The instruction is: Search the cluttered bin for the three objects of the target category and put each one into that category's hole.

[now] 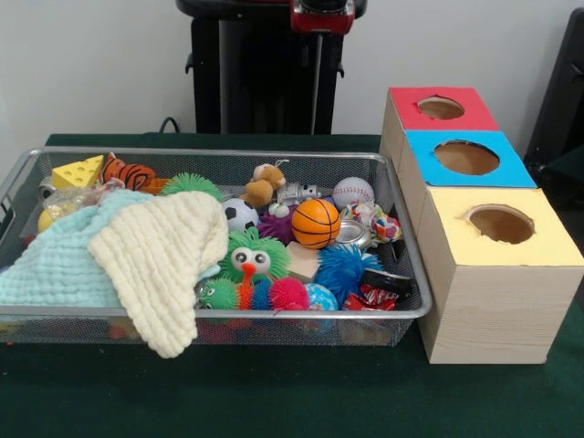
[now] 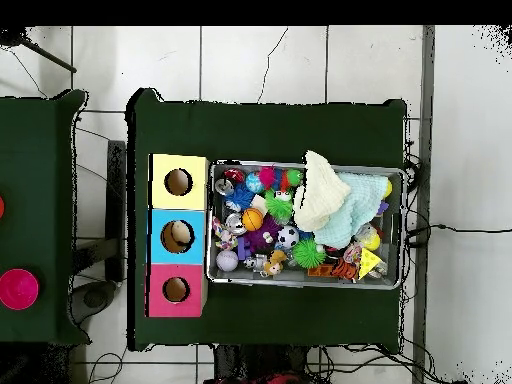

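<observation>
The silver wire-mesh bin (image 1: 219,313) sits on the green table and is full of toys; it also shows in the overhead view (image 2: 305,283). A brown monkey plush (image 1: 265,182) lies at the bin's far side, next to a soccer ball (image 1: 240,214), and shows from above (image 2: 272,262). An orange striped tiger plush (image 1: 128,172) lies at the far left beside a yellow cheese wedge (image 1: 78,172). I cannot pick out a third plush. The red-topped hole (image 1: 441,108) is the farthest box in the row (image 2: 177,290). Only the arm's red and black end (image 1: 321,16) shows, high above the table.
A teal cloth (image 1: 55,265) and a cream cloth (image 1: 160,255) cover the bin's left half. An orange basketball (image 1: 316,224), a baseball (image 1: 353,192) and spiky rubber balls (image 1: 253,258) fill the right half. The blue hole (image 1: 466,157) and yellow hole (image 1: 500,224) stand nearer than the red one.
</observation>
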You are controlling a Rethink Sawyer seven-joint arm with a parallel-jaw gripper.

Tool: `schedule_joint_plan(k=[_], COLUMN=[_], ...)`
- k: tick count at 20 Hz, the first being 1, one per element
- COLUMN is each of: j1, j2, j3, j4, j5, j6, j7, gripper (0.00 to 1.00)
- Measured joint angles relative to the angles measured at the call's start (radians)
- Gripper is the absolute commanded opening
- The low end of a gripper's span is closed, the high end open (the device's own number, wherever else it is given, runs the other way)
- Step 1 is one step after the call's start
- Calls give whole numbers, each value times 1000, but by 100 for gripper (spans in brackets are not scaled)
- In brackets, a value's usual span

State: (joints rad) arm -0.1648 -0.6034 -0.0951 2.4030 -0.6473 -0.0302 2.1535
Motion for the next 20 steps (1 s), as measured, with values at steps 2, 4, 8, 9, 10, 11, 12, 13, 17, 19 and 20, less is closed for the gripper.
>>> schedule_joint_plan(k=[2,4,8,9,10,11,12,13,17,19,20], j1=[-7,-11,-28,-32,-33,-34,-35,-36,-36,-36,-36], j2=[1,1,1,1,1,1,1,1,1,1,1], j3=[20,27,51,56,57,59,63,66,79,79,79], j4=[-21,-31,-64,-73,-76,-79,-86,-90,-98,-98,-98], j5=[-3,-3,-3,-3,-3,-3,-3,-3,-3,-3,-3], j6=[20,27,43,45,45,45,45,45,48,52,53], j7=[0,0,0,0,0,0,0,0,0,0,0], gripper=[100,100,100,100,100,100,100,100,100,100,100])
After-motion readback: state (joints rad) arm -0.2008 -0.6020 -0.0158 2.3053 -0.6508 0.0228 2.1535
